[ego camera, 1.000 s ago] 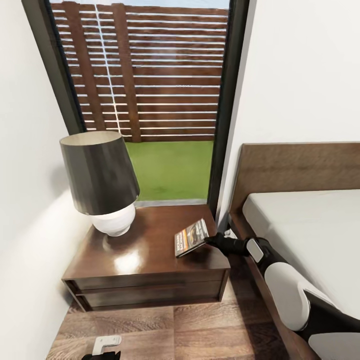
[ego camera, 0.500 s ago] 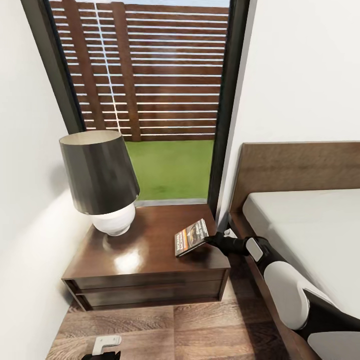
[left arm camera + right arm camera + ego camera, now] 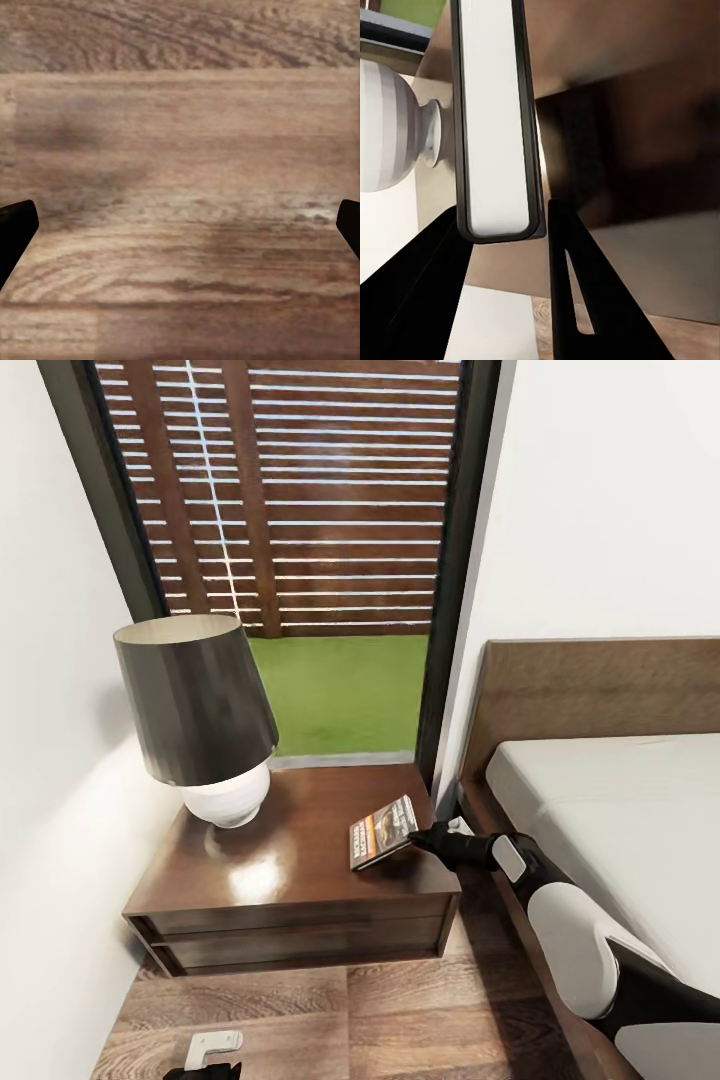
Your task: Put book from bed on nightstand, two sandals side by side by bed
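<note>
The book [image 3: 380,833] hangs tilted just above the right part of the dark wood nightstand [image 3: 290,845], its left edge low near the top and its right edge raised. My right gripper [image 3: 418,838] is shut on that raised edge, reaching in from the bed [image 3: 620,810] side. In the right wrist view the book [image 3: 495,112] shows edge-on as a white page block between the two black fingers of the right gripper [image 3: 502,211]. My left gripper [image 3: 205,1066] hangs low over the floor; in its wrist view the left gripper [image 3: 180,232] is open and holds nothing. The sandals are out of view.
A lamp [image 3: 195,700] with a dark shade and white base stands on the nightstand's left part. A tall dark-framed window [image 3: 300,510] is behind it, white walls on both sides. Wood-plank floor [image 3: 400,1010] runs between the nightstand and the bed frame.
The head camera has tilted slightly, shifting the whole view. The book and my right gripper stay in the same place over the nightstand.
</note>
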Robot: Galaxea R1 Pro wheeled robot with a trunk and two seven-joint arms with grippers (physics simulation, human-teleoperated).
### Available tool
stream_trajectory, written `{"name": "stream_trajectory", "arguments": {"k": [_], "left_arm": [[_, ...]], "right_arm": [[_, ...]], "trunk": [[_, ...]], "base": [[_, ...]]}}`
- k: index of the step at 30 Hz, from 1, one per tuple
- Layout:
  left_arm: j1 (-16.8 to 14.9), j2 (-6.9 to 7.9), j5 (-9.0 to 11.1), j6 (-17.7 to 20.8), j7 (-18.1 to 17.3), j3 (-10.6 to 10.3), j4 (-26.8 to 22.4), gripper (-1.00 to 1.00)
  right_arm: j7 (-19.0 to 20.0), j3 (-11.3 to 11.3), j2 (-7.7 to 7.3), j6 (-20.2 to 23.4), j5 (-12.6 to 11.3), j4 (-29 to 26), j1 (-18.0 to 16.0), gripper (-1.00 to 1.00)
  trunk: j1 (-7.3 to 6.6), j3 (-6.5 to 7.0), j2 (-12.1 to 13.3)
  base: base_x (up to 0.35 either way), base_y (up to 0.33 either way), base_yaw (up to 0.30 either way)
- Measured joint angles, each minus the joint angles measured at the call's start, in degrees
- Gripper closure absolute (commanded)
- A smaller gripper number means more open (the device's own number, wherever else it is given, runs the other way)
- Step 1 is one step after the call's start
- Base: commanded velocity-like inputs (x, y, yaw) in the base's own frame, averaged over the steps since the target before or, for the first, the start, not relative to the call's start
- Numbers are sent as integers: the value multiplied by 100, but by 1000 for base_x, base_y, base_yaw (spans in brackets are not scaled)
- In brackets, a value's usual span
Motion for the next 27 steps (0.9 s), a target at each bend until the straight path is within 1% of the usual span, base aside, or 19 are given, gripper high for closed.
{"name": "stream_trajectory", "arguments": {"k": [9,10,11,20,27], "left_arm": [[0,0,2,0,0,0,0,-100],[0,0,0,0,0,0,0,-100],[0,0,1,0,0,0,0,-100],[0,0,1,-5,0,-7,0,-100],[0,0,-1,-1,-6,-24,0,-100]], "right_arm": [[-2,2,-1,-3,-2,1,0,100],[-3,2,-2,-3,-5,2,0,-100],[-17,21,-5,-37,88,3,1,-100],[-16,25,-8,-41,92,2,1,-100],[-14,24,-8,-40,87,1,1,-100]], "trunk": [[0,0,0],[0,0,0],[0,0,0],[0,0,0],[-18,154,9]], "base": [[0,0,0],[0,0,0],[0,0,0],[0,0,0],[0,0,0]]}}
